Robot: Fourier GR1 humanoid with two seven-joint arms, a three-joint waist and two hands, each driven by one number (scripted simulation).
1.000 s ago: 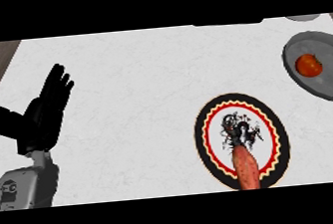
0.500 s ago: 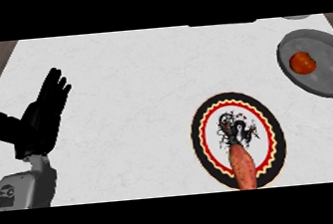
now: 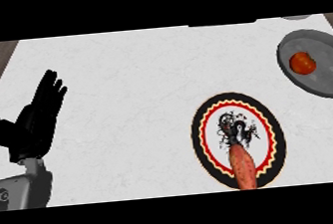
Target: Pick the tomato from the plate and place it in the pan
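L hand (image 3: 31, 121) at left edge of frame, fingers straight & open, holding nothing; it sits a bit lower-left vs earlier. Plate (image 3: 207, 153) w/ an orange-brown elongated object (image 3: 242, 167), lower centre-right, slid left vs earlier. Tomato (image 3: 303, 62) lies in pan (image 3: 329, 77), upper right, well apart from the hand.

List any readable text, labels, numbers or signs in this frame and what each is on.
None can be read.
The plate carries a black tangled motif inside red and yellow rings: a pattern, not lettering.
The left forearm's grey casing has a dark marking too blurred to read.
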